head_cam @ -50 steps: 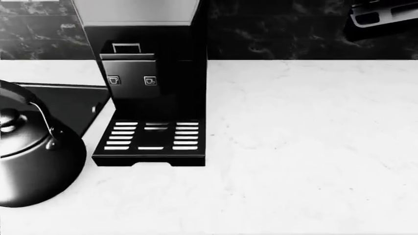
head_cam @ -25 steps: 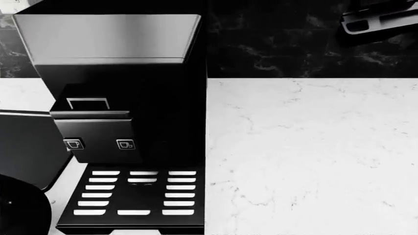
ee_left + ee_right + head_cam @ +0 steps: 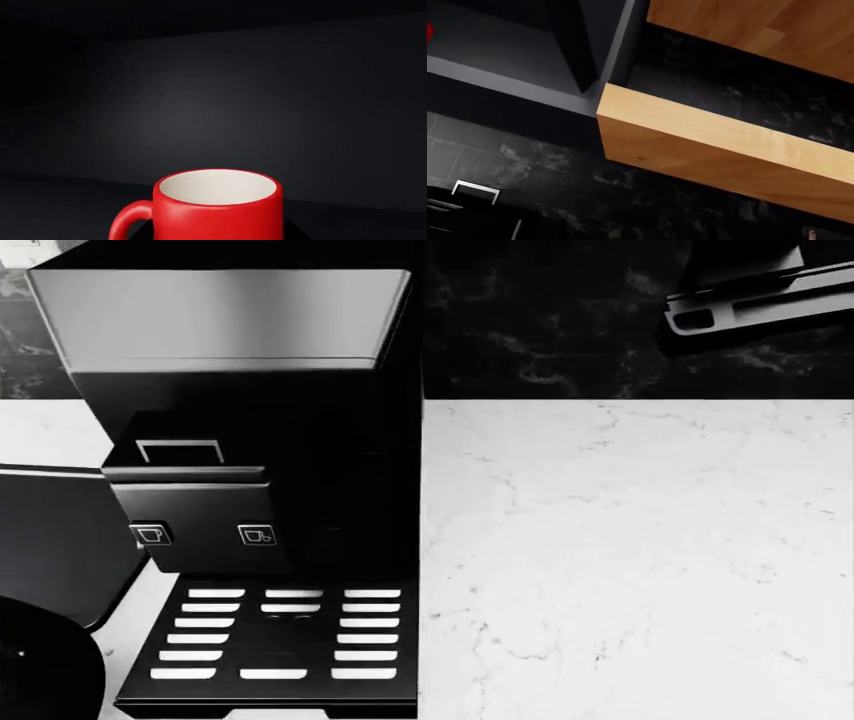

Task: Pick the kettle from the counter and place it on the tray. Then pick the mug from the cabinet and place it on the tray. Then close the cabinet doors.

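The small bright red cylindrical mug (image 3: 217,207) with white inside stands at the bottom centre of the left wrist view, inside a dark cabinet (image 3: 220,100). In the head view, a tall black coffee machine (image 3: 247,490) fills the left on the white stone-look counter (image 3: 641,560); the flat black tray (image 3: 54,540) lies at the left edge, beside it. A dark round shape sits in the lower left corner. A light wooden wall shelf (image 3: 727,150) crosses the right wrist view. Neither pincer shows, so I cannot tell their state.
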Tool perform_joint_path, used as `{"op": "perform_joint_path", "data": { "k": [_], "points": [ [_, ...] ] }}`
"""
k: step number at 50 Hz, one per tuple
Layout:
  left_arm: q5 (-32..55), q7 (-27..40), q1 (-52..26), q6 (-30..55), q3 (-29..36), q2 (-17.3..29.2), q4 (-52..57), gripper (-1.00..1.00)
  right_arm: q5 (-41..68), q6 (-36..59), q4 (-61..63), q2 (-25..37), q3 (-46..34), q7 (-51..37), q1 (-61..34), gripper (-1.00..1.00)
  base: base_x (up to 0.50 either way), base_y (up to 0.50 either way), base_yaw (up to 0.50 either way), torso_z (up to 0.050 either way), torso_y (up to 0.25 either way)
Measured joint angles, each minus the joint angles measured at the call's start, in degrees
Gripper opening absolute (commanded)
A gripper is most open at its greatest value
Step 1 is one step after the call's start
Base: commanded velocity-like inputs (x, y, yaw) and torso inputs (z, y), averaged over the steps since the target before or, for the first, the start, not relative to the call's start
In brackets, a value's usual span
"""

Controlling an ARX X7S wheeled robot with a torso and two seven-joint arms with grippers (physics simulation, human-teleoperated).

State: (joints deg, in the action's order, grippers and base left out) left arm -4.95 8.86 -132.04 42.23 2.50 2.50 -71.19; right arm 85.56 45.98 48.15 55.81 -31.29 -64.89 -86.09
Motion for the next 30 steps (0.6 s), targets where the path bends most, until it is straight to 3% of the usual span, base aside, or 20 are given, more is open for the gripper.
{"op": "perform_joint_path", "data": {
  "k": [13, 23, 30],
  "points": [
    [1.7, 1.2, 0.6, -2.0, 1.1, 0.6, -0.3, -1.0, -1.7, -0.7, 0.1, -0.4, -0.3, 0.4, 2.0, 1.0, 0.0, 0.0, 0.0, 0.0, 0.0],
    [2.6, 1.2, -0.1, -8.1, 0.5, 0.9, -2.4, -1.0, -2.5, -1.3, 0.2, -0.6, -0.5, 0.5, 3.1, 1.0, 0.0, 0.0, 0.0, 0.0, 0.0],
    [2.9, 0.6, -1.2, -7.5, 0.0, 0.9, 1.8, -1.0, -2.0, -1.5, 0.7, -0.4, -0.4, 0.0, 3.4, 1.0, -0.1, 0.0, 0.0, 0.0, 0.0]
  ]
}}
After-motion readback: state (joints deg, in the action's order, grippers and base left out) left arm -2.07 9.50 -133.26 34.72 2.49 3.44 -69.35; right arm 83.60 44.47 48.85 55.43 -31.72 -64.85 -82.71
